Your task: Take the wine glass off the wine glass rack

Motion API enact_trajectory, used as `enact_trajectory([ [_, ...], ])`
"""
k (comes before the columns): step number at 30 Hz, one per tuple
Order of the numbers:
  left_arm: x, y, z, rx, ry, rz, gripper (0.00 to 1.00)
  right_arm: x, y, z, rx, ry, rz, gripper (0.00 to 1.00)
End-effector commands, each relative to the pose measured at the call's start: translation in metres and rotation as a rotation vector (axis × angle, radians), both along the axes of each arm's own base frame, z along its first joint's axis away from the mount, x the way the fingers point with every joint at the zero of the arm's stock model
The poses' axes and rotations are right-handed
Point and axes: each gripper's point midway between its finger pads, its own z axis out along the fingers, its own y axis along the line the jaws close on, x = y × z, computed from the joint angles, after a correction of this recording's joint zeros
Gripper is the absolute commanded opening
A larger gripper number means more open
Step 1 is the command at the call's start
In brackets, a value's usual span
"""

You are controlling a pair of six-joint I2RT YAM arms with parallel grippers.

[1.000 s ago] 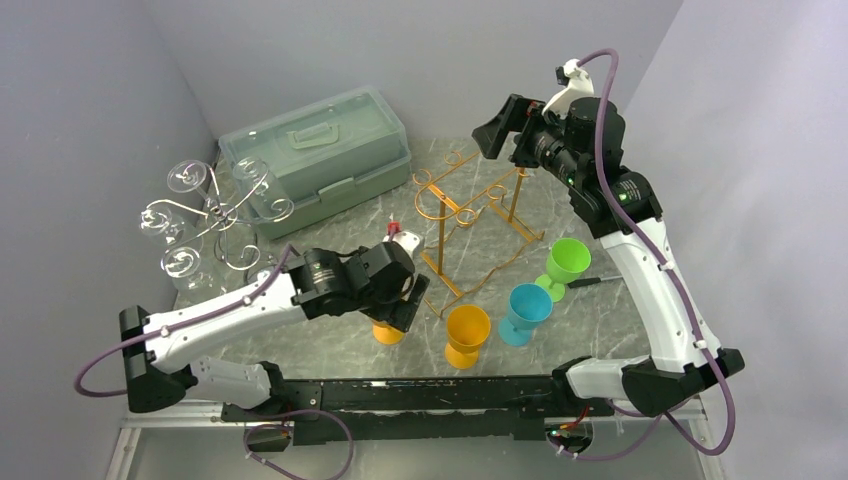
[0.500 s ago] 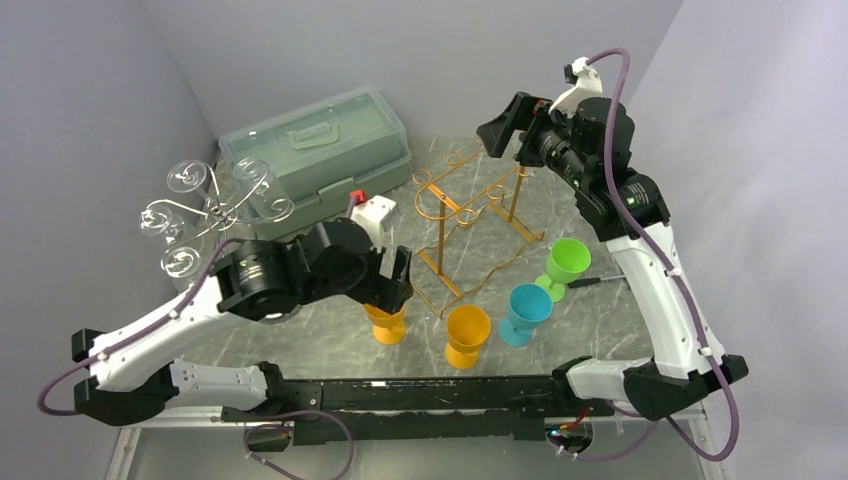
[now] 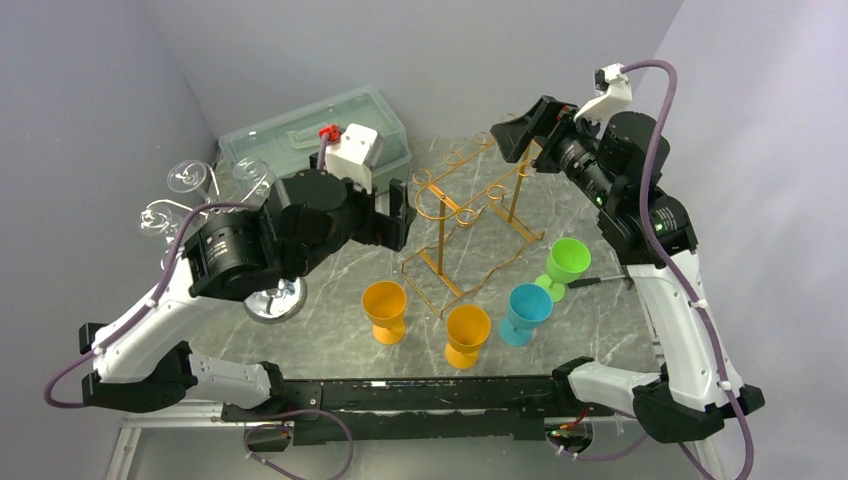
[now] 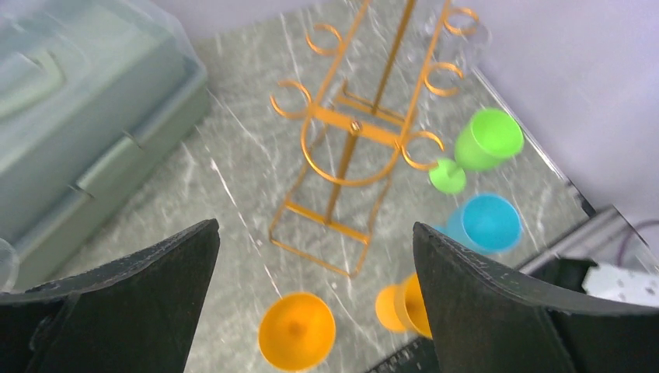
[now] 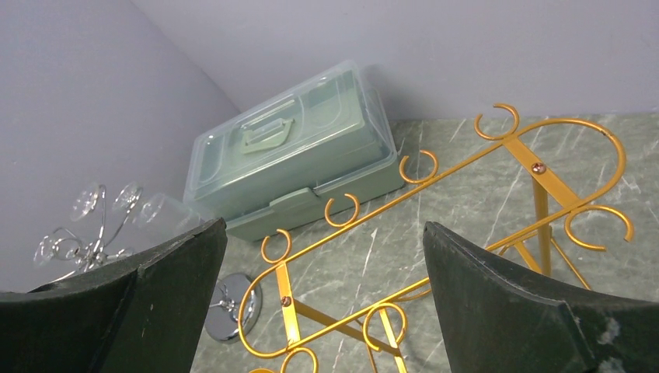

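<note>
Top external view shows the wine glass rack [image 3: 440, 235] standing in the middle of the table [image 3: 330, 340], and none of its curly hooks has a glass on it, as far as I can see. Four little colored glasses stand on their feet on the table instead. The orange wine glass [image 3: 385, 305] is just beside the front left corner of the rack. The second orange wine glass [image 3: 467, 330] is in front of the rack. The blue wine glass [image 3: 527, 305] and the green wine glass [image 3: 568, 262] are on the rack's right side. The left gripper [image 3: 395, 215] is up in the air to the left of the rack. Its fingers are spread wide apart and it holds nothing. The left wrist view looks down between those fingers and sees the rack and all four glasses below, and nothing touches them. One pale smudge by the far end of the rack in that view is too blurry to tell. The right gripper [image 3: 515, 135] hangs above the far end of the rack. It is spread wide too, with nothing in it. The right wrist view shows bare hooks. So I think the job is done or nearly done, because the glass is off the rack and on the table. All that seems left is for the arms to move away. A chrome stand with clear glasses [image 3: 215, 215] and a green plastic box [image 3: 300, 140] sit off to the left, and they are not part of this job.
</note>
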Motion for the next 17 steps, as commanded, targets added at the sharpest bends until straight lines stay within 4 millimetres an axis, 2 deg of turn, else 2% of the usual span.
enact_trajectory([
  [1, 0.027, 0.013, 0.049, -0.030, -0.181, 0.136, 1.00, -0.010, 0.000, 0.016, 0.046, -0.052, 0.012, 1.00],
  [4, 0.034, 0.011, 0.057, -0.024, -0.219, 0.161, 0.99, -0.012, -0.001, 0.016, 0.044, -0.053, 0.013, 1.00],
  [9, 0.041, -0.003, 0.054, 0.006, -0.215, 0.149, 1.00, -0.015, -0.003, 0.019, 0.044, -0.061, 0.013, 1.00],
  [17, 0.038, -0.007, 0.061, -0.013, -0.228, 0.117, 0.99, -0.017, -0.001, 0.022, 0.049, -0.069, 0.025, 1.00],
])
